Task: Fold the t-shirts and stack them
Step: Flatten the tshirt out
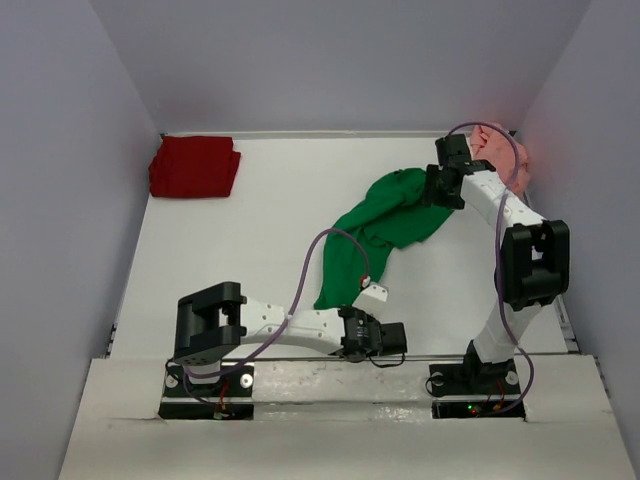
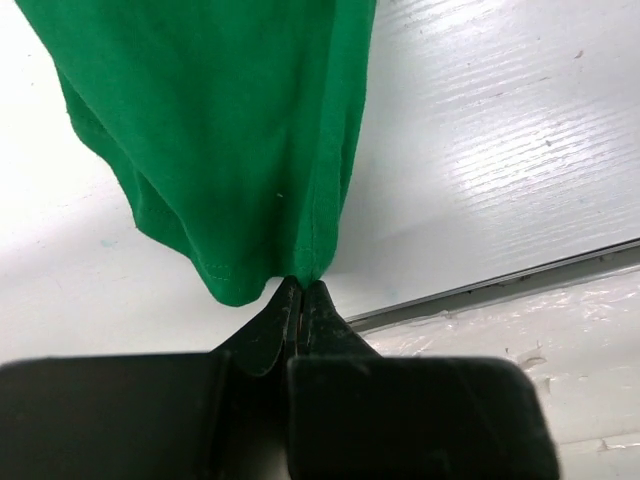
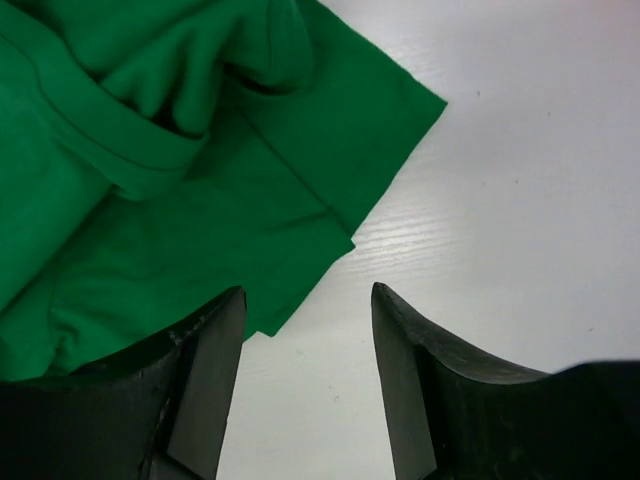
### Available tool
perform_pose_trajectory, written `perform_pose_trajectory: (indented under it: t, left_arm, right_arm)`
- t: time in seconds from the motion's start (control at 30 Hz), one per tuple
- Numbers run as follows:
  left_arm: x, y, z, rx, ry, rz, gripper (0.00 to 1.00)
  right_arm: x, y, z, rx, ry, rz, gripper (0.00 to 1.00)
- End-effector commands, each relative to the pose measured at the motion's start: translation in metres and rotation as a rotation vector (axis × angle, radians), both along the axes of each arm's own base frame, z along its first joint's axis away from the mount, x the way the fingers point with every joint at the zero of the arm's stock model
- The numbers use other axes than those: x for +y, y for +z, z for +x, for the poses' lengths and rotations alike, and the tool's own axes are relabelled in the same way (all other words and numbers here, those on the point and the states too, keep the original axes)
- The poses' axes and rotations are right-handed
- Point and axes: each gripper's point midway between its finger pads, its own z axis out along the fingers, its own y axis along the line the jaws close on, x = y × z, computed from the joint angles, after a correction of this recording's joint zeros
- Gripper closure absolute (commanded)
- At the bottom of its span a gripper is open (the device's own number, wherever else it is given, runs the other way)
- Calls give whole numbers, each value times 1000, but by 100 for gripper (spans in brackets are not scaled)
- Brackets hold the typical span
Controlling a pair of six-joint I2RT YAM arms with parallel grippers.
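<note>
Left jaws at the tabletop's [image 1: 270,230] near edge are clamped tight on a hem corner of the green t-shirt [image 1: 392,215], sprawled mid-tabletop. Right jaws, half open, hover over its right end, gripping nothing. I'd catch both layers before closing, then pull flat.

We see a white desk [image 1: 270,240] with a faint wood grain, boxed in by pale grey walls [image 1: 70,200] on the left, back and right. Along its near edge runs a thin dark strip [image 2: 500,284], then a white ledge [image 1: 330,440] covered in wrinkled clear film [image 2: 570,350].
</note>
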Motion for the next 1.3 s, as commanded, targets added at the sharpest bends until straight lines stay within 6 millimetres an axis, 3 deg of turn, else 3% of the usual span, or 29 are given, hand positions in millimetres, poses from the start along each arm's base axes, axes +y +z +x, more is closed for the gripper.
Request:
perform_pose_trajectory:
  t: [0.0,0.23,0.37,0.8,1.27]
  left_arm:
    - [8,13,10,-45,42,-23,100]
    - [10,13,17,-42,34,-43,100]
    - [7,19,18,-49,26,-61,100]
    - [6,12,18,-38,-1,-69,100]
    - [4,5,18,-21,-10,-59,100]
  right_arm:
    - [-6,-7,0,-34,-66,-11,42]
    - [-20,-44,-20,32,-109,-30,39]
    - [-20,-59,-17,54,-98,-22,42]
    - [-15,-58,11,31,-67,2,47]
    - [-13,-70,20,55,-53,1,51]
